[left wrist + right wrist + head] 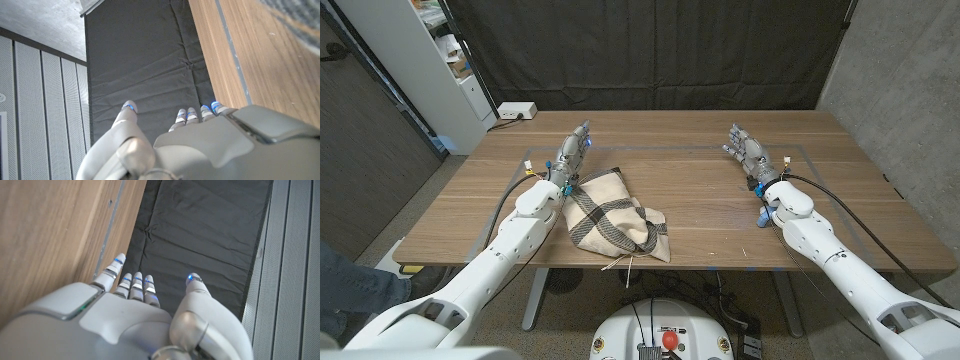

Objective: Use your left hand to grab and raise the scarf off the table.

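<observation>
Scarf (612, 216) is left bunched on table (710, 215); left hand (575, 150) and right hand (748, 150) are held empty, fingers extended.

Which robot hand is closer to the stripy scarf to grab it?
The left hand. It sits just beyond the scarf, with its arm alongside it. The right hand is far across the table.

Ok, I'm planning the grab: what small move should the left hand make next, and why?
Probably pull the left hand back and toward the scarf. The hand holds nothing, its fingers reach past the scarf toward the table's far edge, and the cloth lies bunched beside the forearm, untouched.
</observation>
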